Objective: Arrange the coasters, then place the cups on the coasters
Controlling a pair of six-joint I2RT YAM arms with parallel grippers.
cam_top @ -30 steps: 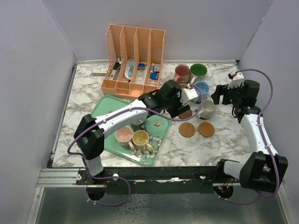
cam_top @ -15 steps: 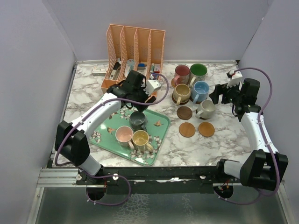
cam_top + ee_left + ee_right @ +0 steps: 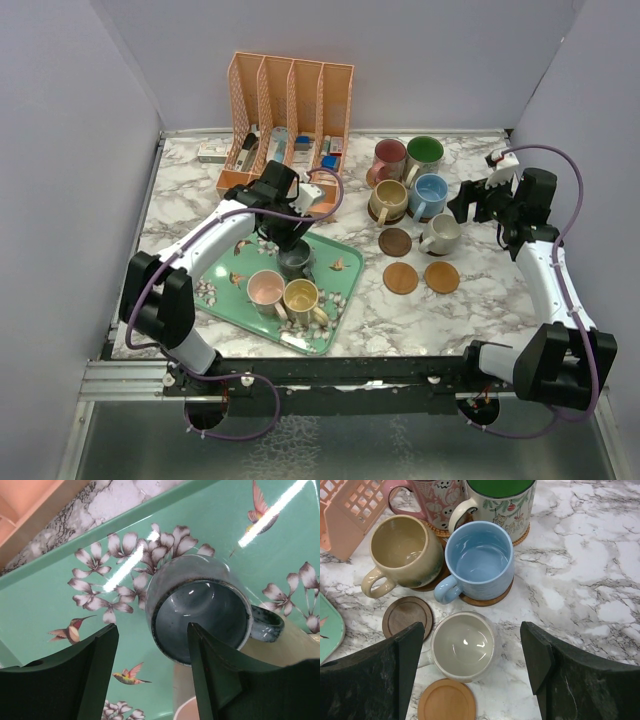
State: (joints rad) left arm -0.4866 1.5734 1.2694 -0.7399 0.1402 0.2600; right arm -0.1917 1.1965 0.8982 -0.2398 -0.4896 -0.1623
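The white marble table (image 3: 180, 190) with grey veins makes the floor of a booth with plain lilac-grey walls (image 3: 80, 150). At its back stands an orange file organizer (image 3: 290, 110). In front of that lies the green floral tray (image 3: 340, 282) (hummingbirds are printed on it too). On the tray stand a grey-blue cup (image 3: 200, 615), a pink cup (image 3: 265, 290) and a yellow cup (image 3: 301, 297). To the right, the maroon cup (image 3: 388, 155), green-lined cup (image 3: 500, 487), tan cup (image 3: 405, 550) and blue cup (image 3: 480, 560) each sit on a brown coaster (image 3: 490, 600). The cream cup (image 3: 462, 645) stands near a bare dark coaster (image 3: 407, 622) and two light orange coasters (image 3: 401, 278).

The left gripper (image 3: 152, 627) hangs over the grey-blue cup, jaws partly apart, with one side of the rim between the fingers. It grips nothing yet, and whether it touches the cup I cannot tell. The right gripper (image 3: 470, 630) hovers over the cream cup, spread wide, holding nothing.
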